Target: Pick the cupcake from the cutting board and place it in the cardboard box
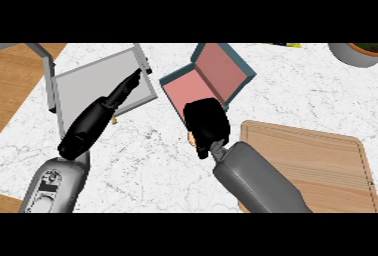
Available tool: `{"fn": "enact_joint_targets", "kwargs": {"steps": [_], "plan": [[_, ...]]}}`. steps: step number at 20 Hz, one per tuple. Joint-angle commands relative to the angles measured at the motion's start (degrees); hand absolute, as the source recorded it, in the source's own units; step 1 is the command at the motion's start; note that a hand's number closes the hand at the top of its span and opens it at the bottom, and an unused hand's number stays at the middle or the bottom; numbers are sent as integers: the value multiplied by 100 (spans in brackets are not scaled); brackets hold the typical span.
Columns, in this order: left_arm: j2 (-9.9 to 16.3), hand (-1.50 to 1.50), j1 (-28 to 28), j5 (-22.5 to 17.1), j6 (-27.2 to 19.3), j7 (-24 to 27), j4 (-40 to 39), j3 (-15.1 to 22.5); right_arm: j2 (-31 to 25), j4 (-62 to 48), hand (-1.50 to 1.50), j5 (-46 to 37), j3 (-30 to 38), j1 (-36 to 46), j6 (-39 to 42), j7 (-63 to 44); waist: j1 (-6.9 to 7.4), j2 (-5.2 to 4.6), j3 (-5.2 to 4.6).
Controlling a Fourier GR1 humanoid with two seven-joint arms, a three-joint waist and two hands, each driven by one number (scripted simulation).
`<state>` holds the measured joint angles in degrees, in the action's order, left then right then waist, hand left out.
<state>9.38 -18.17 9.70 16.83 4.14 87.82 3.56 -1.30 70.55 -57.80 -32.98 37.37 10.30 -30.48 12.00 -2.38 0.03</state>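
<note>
— Head view first: where's your right hand point(207, 122)?

— At the near edge of the box point(208, 77), the open pink one with teal walls. My fingers are curled round the cupcake point(195, 142); only a tan sliver of it shows under my palm.

— And the board point(314, 165)?

— It lies on the marble surface point(155, 160) just right of my right forearm, nothing on the part I see.

— Your left hand point(100, 117)?

— Fingers straight, holding nothing, stretched over the grey tray point(88, 82) at the left. A potted plant sits in the far right corner.
</note>
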Motion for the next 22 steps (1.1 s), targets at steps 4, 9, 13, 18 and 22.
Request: {"fn": "enact_joint_targets", "kwargs": {"steps": [4, 9, 13, 18, 22], "plan": [[-100, 0, -382, 9, 61, -95, -200, 96, 127, -393, 150, 342, -540, 1598, -680, -598, 210, 4, -18], [-97, 0, -401, 72, 46, -77, -243, 126, 129, -691, 150, 696, -633, 2574, -1018, -1262, 214, 58, -31], [-47, 0, -454, 80, 16, -104, -390, 26, 130, -775, 150, 708, -457, 3071, -1716, -2328, 59, 106, -34], [-106, 0, -436, 119, -74, -131, -407, 26, 130, -1290, 150, 718, -300, 3674, -2453, -3405, -48, 110, -39], [-59, 0, -299, 122, -95, 7, -477, -38, 129, -1843, 150, 749, -171, 4016, -2977, -3719, -254, 86, -37]]}}
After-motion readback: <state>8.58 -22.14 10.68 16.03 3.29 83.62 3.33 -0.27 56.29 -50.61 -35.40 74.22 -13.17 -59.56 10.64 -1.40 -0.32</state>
